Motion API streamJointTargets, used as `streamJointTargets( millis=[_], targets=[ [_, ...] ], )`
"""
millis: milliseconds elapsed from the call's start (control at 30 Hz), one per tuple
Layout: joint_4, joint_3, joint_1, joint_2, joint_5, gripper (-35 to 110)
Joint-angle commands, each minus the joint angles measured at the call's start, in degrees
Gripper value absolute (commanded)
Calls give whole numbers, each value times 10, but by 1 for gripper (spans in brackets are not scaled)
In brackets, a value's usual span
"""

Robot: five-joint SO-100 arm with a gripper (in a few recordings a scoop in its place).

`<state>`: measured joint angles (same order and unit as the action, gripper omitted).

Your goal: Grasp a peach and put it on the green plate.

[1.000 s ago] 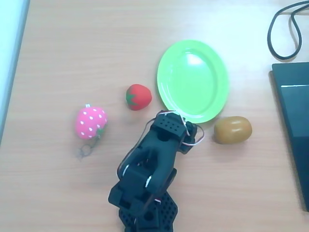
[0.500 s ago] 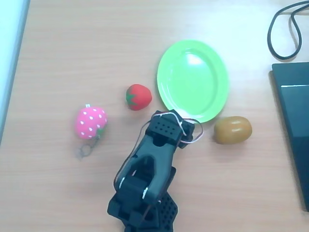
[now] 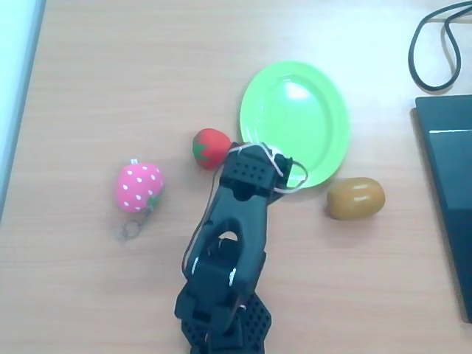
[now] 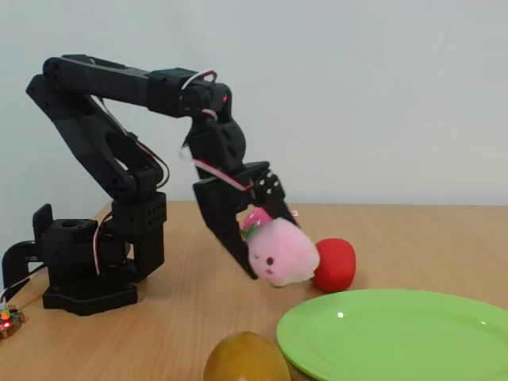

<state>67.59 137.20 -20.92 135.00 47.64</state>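
In the fixed view the gripper [image 4: 266, 250] holds the peach [image 4: 282, 252] between its jaws, closed on its sides; the peach hangs clear of the table [image 4: 175, 333], its small face turned toward the camera; it sits just off the near rim of the plate [image 4: 397, 333], at about the plate's ten o'clock, and touches or nearly touches the red strawberry [image 4: 335, 263] behind it, though the angle does not settle which.

In the overhead view the arm [image 3: 228, 243] reaches up from six o'clock; its wrist covers the peach, so the grasp cannot be checked from above; the wrist's tip overlaps the plate [image 3: 295, 122] at the plate's seven o'clock edge; the red strawberry [image 3: 210, 147] lies just beside the wrist at its ten o'clock.

The pink strawberry [image 3: 139, 187] lies well apart at the arm's nine o'clock, with a small ring on the wood below it; a brown fruit [image 3: 356, 198] rests near the plate's five o'clock; a dark slab [image 3: 446, 192] and a black cable [image 3: 435, 44] sit at the table's three and one o'clock edges.
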Motion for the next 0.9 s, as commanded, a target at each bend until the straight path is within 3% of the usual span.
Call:
streamJointTargets(
  millis=[0, 867],
  targets=[
    [5, -60, -14, -39, -12, 29],
    [5, -365, -65, -389, -118, 28]
  ],
)
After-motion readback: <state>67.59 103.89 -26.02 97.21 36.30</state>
